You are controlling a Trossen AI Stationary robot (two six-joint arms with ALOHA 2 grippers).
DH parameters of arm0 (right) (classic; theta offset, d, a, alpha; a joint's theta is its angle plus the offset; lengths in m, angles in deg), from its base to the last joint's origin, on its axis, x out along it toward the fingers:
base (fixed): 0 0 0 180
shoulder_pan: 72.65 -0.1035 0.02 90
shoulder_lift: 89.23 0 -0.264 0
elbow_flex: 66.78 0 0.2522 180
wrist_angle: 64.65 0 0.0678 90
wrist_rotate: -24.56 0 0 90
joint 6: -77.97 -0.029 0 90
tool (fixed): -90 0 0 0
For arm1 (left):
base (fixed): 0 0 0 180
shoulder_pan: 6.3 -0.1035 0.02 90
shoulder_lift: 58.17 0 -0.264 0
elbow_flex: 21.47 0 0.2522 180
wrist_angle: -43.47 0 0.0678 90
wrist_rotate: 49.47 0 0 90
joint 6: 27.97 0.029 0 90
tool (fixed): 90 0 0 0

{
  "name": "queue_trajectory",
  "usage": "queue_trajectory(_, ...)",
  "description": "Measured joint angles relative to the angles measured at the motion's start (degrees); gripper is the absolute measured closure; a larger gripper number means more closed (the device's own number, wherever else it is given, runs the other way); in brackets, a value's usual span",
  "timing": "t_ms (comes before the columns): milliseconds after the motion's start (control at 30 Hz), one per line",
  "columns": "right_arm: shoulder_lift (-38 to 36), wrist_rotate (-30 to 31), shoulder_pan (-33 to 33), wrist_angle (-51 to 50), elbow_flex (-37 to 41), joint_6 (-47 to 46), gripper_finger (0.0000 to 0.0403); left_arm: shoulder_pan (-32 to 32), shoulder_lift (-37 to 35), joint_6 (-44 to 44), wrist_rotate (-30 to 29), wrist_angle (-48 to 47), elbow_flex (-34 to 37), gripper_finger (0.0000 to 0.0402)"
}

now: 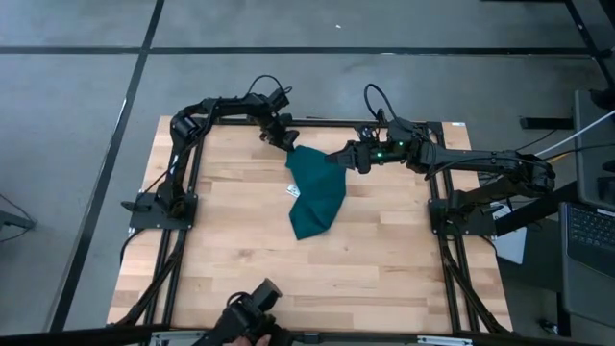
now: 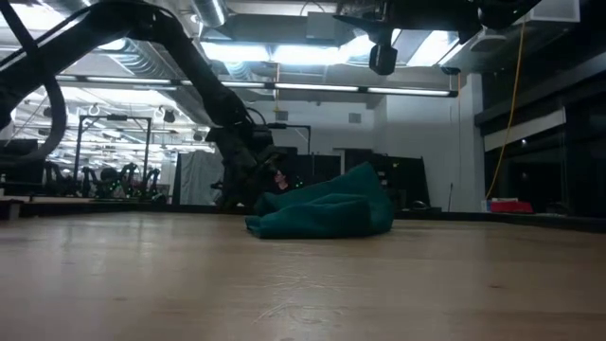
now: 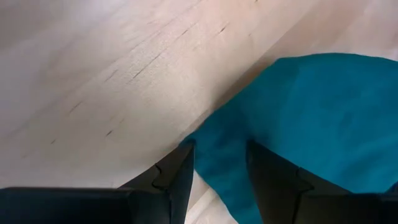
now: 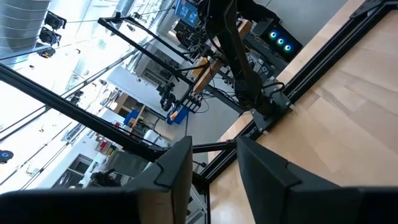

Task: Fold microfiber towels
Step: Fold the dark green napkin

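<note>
The dark teal towel (image 1: 313, 197) lies bunched on the wooden table (image 1: 221, 240), narrowing toward the near side. Its small white tag (image 1: 293, 190) is at the left edge. In the low view the towel (image 2: 327, 210) is a low heap that rises at its right end. My left gripper (image 1: 288, 144) is at the towel's far left corner. It is open and points down, its fingers (image 3: 180, 177) on either side of the towel's edge (image 3: 217, 168). My right gripper (image 1: 340, 156) is high above the table, slightly open, with nothing between its fingers (image 4: 180, 168). My left gripper stands over the towel's far left corner (image 3: 214, 155) from above, one finger over the cloth and one over bare wood. I cannot tell whether the fingers touch the cloth. The towel lies on the table there.
Black frame rails (image 1: 183, 183) run along the table's left and right sides (image 1: 447, 240). A dark camera mount (image 1: 252, 309) sits at the near edge. Bare wood lies to the towel's left, right and near side.
</note>
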Motion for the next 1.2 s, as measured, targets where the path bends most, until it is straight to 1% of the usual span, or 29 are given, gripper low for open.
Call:
queue_trajectory(133, 0.0, -0.4, 0.1, 0.0, 0.0, 0.2, 0.0272, 0.5, 0.4, 1.0, -0.6, -0.6, -0.1, 0.0256)
queue_trajectory(233, 0.0, -0.5, 0.1, 0.0, 0.0, 0.2, 0.0278, 2.0, 0.3, 2.5, -5.0, -1.3, -0.1, 0.0256)
queue_trajectory(300, 0.0, -0.6, 0.2, -0.1, 0.0, 0.4, 0.0281, 2.9, 0.3, 4.3, -6.3, -1.6, -0.2, 0.0256)
queue_trajectory(433, 0.0, -0.7, 1.0, 0.0, 0.0, 0.4, 0.0283, 4.8, 0.3, 7.4, -6.5, -1.5, -0.1, 0.0256)
queue_trajectory(500, 0.0, -0.7, 1.5, 0.1, 0.0, 0.4, 0.0281, 5.9, 0.3, 7.6, -6.7, -1.2, -0.3, 0.0256)
queue_trajectory(600, 0.0, -1.1, 2.0, 0.1, 0.0, 0.3, 0.0276, 7.2, 0.4, 8.2, -6.3, -1.6, -1.2, 0.0256)
queue_trajectory(700, 0.0, -1.3, 2.1, 0.1, 0.0, 0.3, 0.0272, 8.3, 0.6, 11.0, -5.8, -1.6, -2.5, 0.0256)
queue_trajectory(867, 0.0, -1.7, 2.1, 0.1, 0.0, 0.0, 0.0276, 10.2, 0.4, 11.7, -12.8, -1.4, -3.0, 0.026)
queue_trajectory(1067, 0.0, -1.7, 2.1, 0.1, 0.0, 0.0, 0.0289, 11.2, 0.0, 13.7, -13.7, 1.9, -2.9, 0.0275)
queue_trajectory(1200, 0.0, -1.7, 2.1, 0.1, 0.0, 0.1, 0.029, 11.0, 0.1, 13.1, -13.5, 2.8, -2.9, 0.0276)
